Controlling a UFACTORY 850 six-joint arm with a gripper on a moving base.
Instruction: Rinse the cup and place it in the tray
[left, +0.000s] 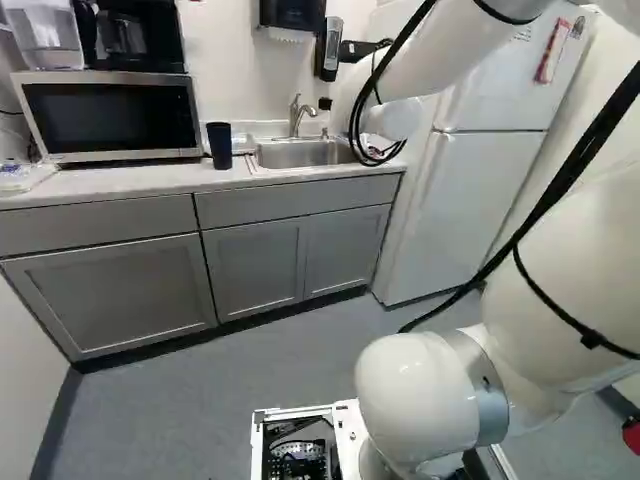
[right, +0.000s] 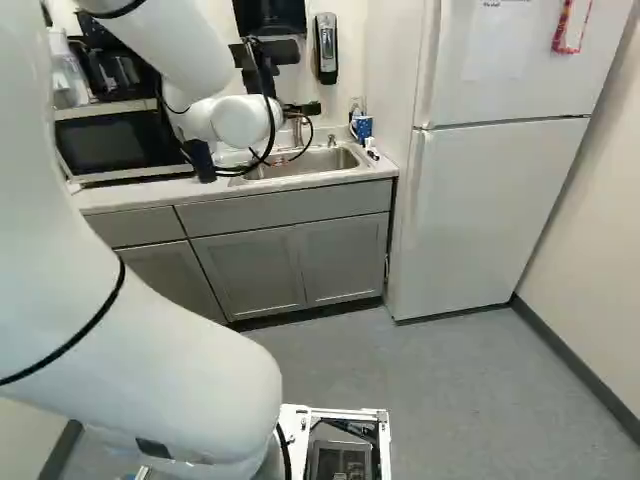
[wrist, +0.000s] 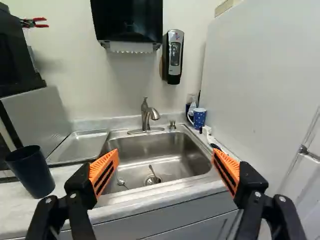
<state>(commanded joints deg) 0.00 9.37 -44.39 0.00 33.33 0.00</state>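
Note:
Ahead of the arm, my gripper (right: 302, 108) shows partly past the wrist in the right base view. In the wrist view the gripper (wrist: 164, 167) is wide open, nothing between its orange pads, facing the steel sink (wrist: 192, 155). A dark blue cup (wrist: 31, 172) stands upright on the counter, beside the gripper on the microwave side; the left base view shows the same cup (left: 219, 146) by the microwave. A shallow metal tray (wrist: 82, 145) lies between cup and sink. The faucet (wrist: 146, 116) rises behind the basin.
Inside the basin lie spoons (wrist: 154, 172) near the drain. A blue patterned mug (wrist: 199, 118) stands at the sink's back corner by the fridge (left: 470, 210). The microwave (left: 115, 118) flanks the cup. A soap dispenser (wrist: 174, 56) and a towel dispenser (wrist: 127, 22) hang above.

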